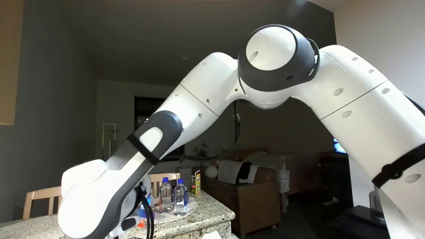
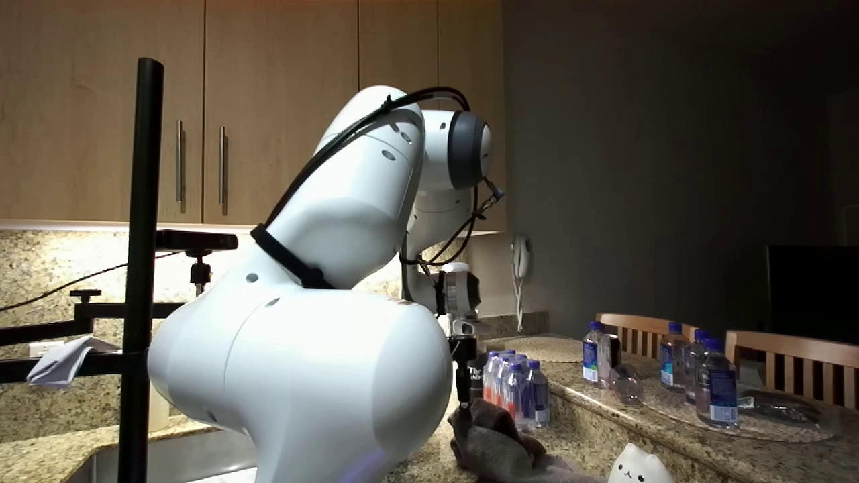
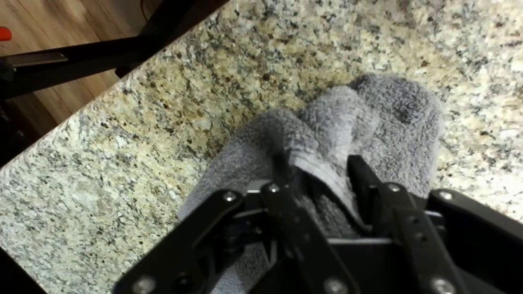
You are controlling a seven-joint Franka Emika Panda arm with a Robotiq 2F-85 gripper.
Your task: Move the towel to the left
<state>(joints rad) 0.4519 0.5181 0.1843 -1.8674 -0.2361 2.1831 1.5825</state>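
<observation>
Towel lies near clustered water bottles.

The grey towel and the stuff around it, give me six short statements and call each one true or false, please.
The towel rests on a speckled countertop. True.
The towel is bright red. False: it is grey.
The towel is spread out flat. False: it is bunched in folds.
In the wrist view, the claw has part of the towel between its fingers. True.
In an exterior view, small bottles stand grouped near the towel. True.
Those bottles have red caps. False: the caps are blue.
</observation>
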